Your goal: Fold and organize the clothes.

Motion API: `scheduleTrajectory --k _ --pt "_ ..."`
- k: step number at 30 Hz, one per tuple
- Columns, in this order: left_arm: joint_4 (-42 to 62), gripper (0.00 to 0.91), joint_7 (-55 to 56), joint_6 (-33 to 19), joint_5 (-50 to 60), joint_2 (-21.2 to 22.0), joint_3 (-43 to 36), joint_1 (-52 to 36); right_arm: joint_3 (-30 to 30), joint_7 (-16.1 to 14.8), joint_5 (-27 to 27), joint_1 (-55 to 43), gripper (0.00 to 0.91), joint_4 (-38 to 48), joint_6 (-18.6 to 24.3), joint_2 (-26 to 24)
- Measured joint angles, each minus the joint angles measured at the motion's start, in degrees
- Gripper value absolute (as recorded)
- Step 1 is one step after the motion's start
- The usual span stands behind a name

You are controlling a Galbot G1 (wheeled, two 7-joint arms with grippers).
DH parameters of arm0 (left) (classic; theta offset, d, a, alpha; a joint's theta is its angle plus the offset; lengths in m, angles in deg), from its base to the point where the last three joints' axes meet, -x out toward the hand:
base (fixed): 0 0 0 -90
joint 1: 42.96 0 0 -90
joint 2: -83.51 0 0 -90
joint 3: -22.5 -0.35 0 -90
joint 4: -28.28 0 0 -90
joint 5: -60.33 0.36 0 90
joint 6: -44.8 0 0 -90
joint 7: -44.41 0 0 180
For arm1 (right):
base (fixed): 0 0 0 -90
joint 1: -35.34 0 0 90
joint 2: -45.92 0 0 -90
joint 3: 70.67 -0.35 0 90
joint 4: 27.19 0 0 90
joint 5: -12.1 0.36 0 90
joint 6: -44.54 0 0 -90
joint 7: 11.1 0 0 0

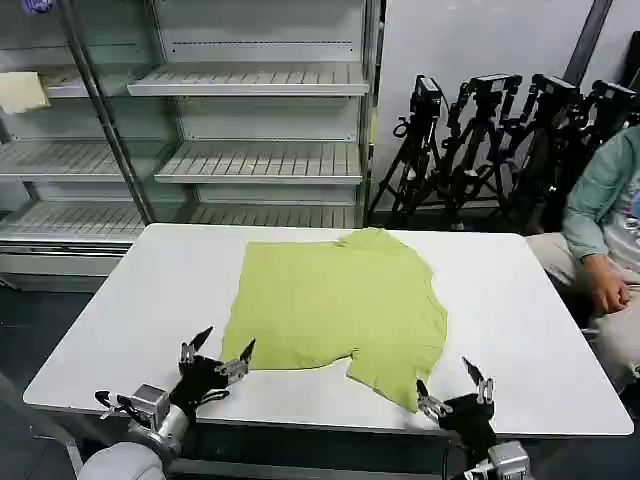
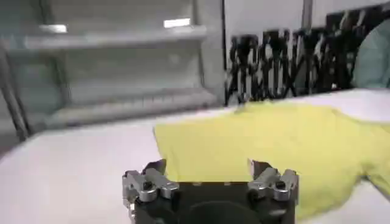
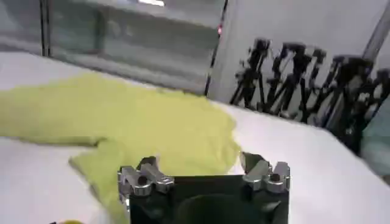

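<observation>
A lime short-sleeved T-shirt [image 1: 335, 305] lies flat on the white table [image 1: 140, 300], one sleeve [image 1: 395, 375] reaching toward the near edge. My left gripper [image 1: 218, 352] stands open at the table's near edge, just short of the shirt's near-left corner. In the left wrist view the left gripper [image 2: 207, 165] has the shirt [image 2: 274, 146] spread just beyond its empty fingers. My right gripper [image 1: 455, 385] is open too, at the near edge beside the sleeve's tip. The right wrist view shows the right gripper [image 3: 198, 161] empty above the shirt [image 3: 140, 125].
Empty metal shelving [image 1: 250, 120] stands behind the table. Black tripods [image 1: 490, 140] lean against the wall at the back right. A seated person [image 1: 605, 230] is close to the table's right edge. A pale cloth [image 1: 22, 92] lies on a far-left shelf.
</observation>
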Motion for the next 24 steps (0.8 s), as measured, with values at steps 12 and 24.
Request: scheduleTrajectory --k 12,24 --pt "2.75 0.907 1.21 4.1 -3.21 -0.31 2.81 0.3 4.11 1.49 0.33 -2.19 0.907 0.52 -2.33 0.33" --pt "3.99 0.907 1.38 5.54 -4.43 0.61 3.79 0.59 4.48 3.03 0.92 -2.66 0.907 0.44 -4.51 0.89"
